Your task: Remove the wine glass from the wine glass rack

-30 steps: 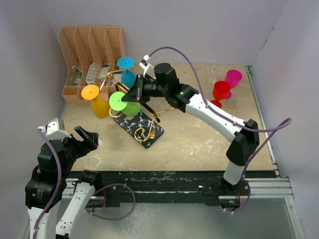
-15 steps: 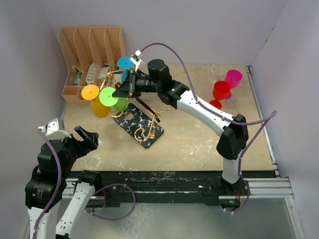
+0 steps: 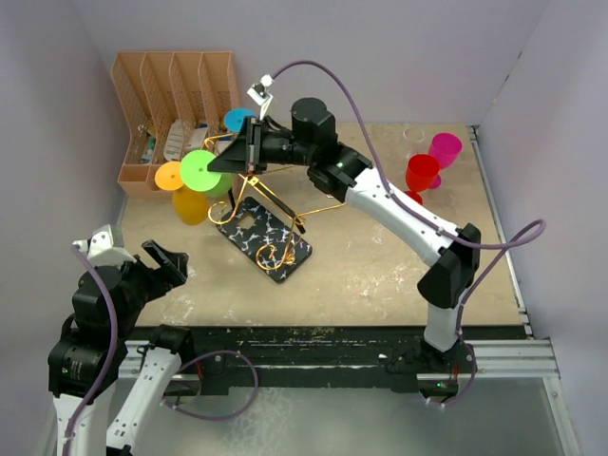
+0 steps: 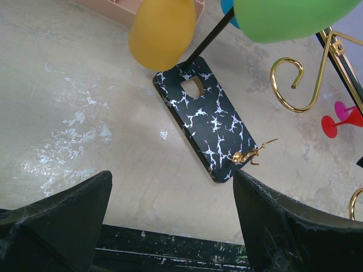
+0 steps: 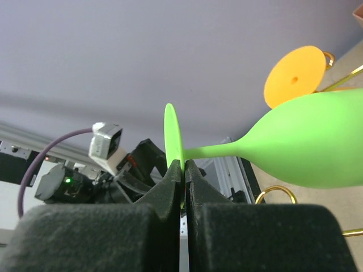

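The wine glass rack is gold wire on a black, white-veined base. My right gripper is shut on the thin foot of the green wine glass, with the foot's edge pinched between the pads. The glass hangs upside down in the air, its bowl above the rack's left end. No wire crosses its stem in the right wrist view. An orange glass and a blue glass hang on the rack. My left gripper stands open and empty near the front left.
An orange-brown file organiser stands at the back left, close behind the hanging glasses. A red glass and a pink glass stand at the back right. A gold scroll curls out just in front of the green bowl.
My right arm has carried the green wine glass to the left and towards the back, away from the rack's middle. The left arm has not moved.
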Controlling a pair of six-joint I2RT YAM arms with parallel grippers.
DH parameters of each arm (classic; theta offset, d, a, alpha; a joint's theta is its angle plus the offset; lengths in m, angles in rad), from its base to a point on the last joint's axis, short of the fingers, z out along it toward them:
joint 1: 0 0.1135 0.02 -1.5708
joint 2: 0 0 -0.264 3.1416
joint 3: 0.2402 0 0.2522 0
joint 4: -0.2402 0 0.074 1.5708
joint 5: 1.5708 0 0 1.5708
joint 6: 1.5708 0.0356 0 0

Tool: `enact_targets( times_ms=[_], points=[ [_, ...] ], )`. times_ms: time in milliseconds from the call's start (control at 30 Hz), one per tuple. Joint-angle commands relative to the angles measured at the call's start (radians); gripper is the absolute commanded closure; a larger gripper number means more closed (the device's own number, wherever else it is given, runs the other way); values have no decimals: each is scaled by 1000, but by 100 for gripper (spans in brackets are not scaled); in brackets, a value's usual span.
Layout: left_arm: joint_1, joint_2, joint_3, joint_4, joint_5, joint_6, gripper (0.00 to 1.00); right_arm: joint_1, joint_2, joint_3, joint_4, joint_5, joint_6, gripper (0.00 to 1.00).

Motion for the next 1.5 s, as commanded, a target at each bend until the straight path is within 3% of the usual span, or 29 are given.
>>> enact_targets(
  times_ms=[0, 200, 367, 467, 667, 800, 900, 1200, 1467],
  points=[
    [-3, 16, 4, 22, -7, -7, 10, 1, -128, 82, 18, -19, -91, 100],
    [-3, 20, 10, 41, 14, -11, 9, 2, -290, 122, -251, 188, -457, 100],
    [-3, 66, 53, 140, 173, -62, 0, 3, -525, -56, -372, 453, -771, 100],
    [-3, 134, 90, 252, 340, -123, 1, 4, -668, -196, -391, 585, -939, 100],
    [-2, 288, 96, 589, 705, -364, 0, 45, -832, -336, -473, 746, -1114, 100],
    [-3, 346, 45, 825, 854, -580, 3, 111, -914, -425, -463, 866, -1171, 100],
    [-3, 391, 41, 909, 923, -684, 5, 151, -966, -488, -415, 927, -1216, 100],
    [-2, 488, 104, 901, 1003, -746, 9, 365, -888, -497, -328, 1100, -1400, 100],
    [-3, 511, 62, 989, 1062, -857, 16, 597, -742, -577, -73, 1297, -1747, 100]
  ],
)
